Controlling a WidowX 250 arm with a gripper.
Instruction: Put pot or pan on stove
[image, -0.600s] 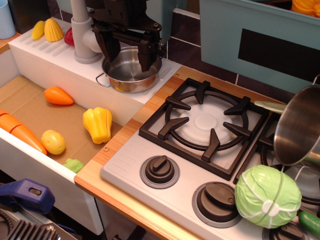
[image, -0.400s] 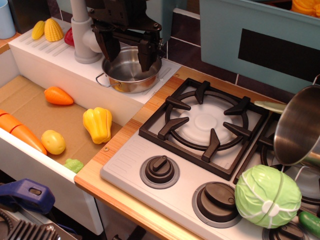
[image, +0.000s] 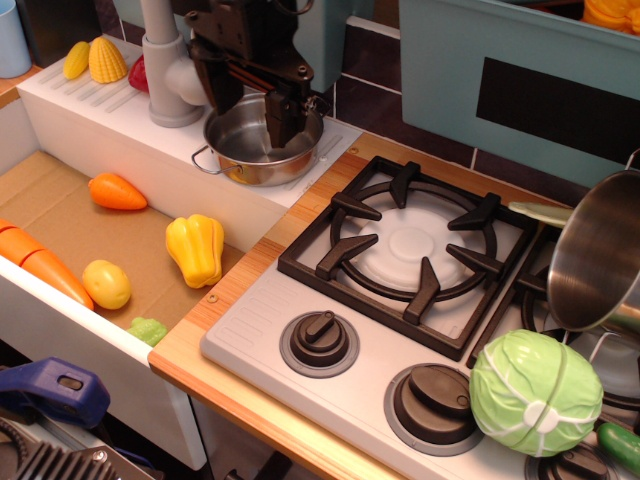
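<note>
The hand (image: 257, 112) has narrowed since a moment ago, its fingers now closer together inside the pot (image: 262, 140). The pot sits on the white ledge, left of and behind the stove (image: 415, 245).

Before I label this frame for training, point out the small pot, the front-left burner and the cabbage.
small pot (image: 243, 145), main view, bare inner wall at left.
front-left burner (image: 408, 243), main view, white round centre.
cabbage (image: 535, 392), main view, middle of its green top.

A toy play kitchen is being shown: grey stove (image: 400, 300) with knobs, white sink counter (image: 130, 120), faucet (image: 165, 60), plastic vegetables (image: 195, 248) being kept in the basin.
</note>
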